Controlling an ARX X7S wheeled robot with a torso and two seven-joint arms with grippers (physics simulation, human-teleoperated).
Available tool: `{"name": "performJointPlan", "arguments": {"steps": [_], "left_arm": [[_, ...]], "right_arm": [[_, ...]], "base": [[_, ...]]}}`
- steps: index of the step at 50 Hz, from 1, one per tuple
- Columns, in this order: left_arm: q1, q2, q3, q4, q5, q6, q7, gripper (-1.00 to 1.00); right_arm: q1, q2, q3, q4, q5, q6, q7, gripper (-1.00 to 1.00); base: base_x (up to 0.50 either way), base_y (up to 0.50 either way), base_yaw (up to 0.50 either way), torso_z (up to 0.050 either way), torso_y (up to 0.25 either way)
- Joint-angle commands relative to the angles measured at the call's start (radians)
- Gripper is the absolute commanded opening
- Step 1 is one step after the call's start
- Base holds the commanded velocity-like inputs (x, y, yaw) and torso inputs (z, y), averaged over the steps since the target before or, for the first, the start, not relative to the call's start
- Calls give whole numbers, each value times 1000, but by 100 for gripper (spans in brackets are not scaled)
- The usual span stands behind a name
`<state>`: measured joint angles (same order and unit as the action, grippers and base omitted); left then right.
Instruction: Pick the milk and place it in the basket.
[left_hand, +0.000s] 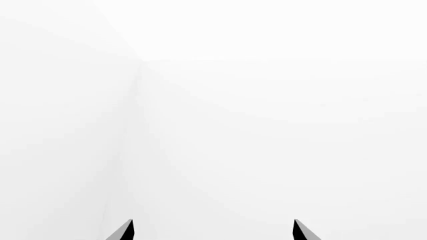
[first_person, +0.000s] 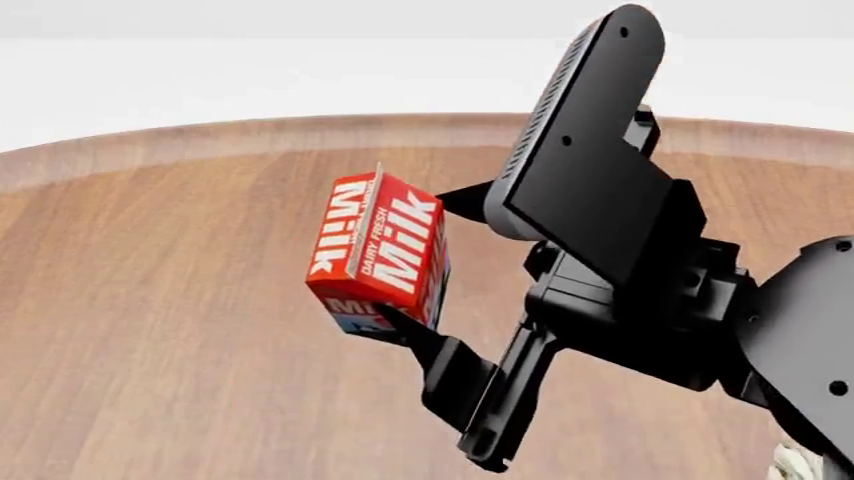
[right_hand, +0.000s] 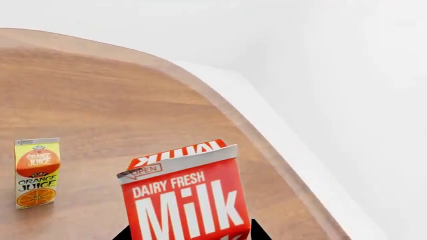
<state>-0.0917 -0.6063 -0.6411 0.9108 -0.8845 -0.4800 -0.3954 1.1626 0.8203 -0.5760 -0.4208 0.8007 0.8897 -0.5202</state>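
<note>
One gable-top milk carton (first_person: 378, 255), glossy red, is clamped by the black right gripper (first_person: 430, 270) above the round wood-grain bench (first_person: 160, 330); the left gripper (left_hand: 213, 231) is spread, empty.

surface: round wooden table (first_person: 160, 330) | on it: 1 orange juice carton (right_hand: 37, 172), upright
</note>
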Motion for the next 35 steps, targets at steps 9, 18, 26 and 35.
{"name": "performJointPlan", "arguments": {"steps": [9,18,26,35], "left_arm": [[3,-8,-1,3,-5,2,-7,100],[5,-10,1,2,-7,4,-8,100],[7,-12,0,1,-10,6,-10,100],[9,-13,3,1,-7,9,-10,100]], "right_arm": [[155,202,185,-68,112,159,48,-100],[180,305,230,-75,129,214,63,-100],[153,391,287,-53,151,240,103,-100],[68,478,395,14,183,225,196,-100]], "base": [[0,0,0,2,1],[0,0,0,0,0],[0,0,0,0,1],[0,0,0,0,1]]}}
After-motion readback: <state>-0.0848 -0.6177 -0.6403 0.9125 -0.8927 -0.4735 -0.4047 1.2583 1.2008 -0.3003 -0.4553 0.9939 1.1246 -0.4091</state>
